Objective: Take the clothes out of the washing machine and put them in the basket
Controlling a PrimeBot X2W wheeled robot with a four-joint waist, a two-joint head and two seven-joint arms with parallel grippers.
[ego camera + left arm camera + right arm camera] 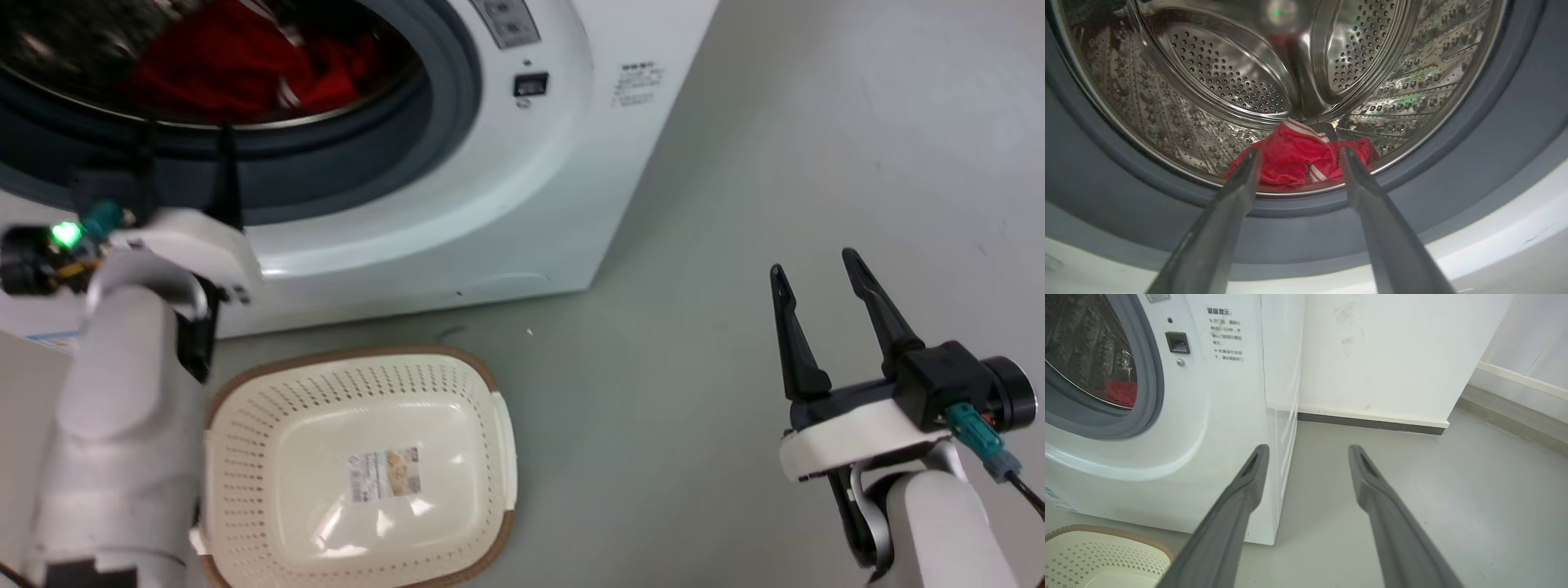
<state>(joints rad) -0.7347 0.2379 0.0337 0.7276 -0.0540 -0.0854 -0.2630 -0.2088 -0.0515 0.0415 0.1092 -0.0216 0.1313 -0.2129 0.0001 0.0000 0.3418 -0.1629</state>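
Fingers apart, the left gripper (1299, 152) is facing the clothes (1290, 165) lying at the front edge of the drum (1216, 65) in the washing machine (522, 212), soft and light, probably best pinched by a raised fold

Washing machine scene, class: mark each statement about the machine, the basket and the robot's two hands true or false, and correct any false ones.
1. The red clothes are in the basket. False: they lie in the drum; the basket's bottom bears a label sticker.
2. The left hand is open and points into the washing machine. True.
3. The right hand grips a garment. False: it is open, holding nothing, over the floor.
4. The basket stands on the floor in front of the washing machine. True.
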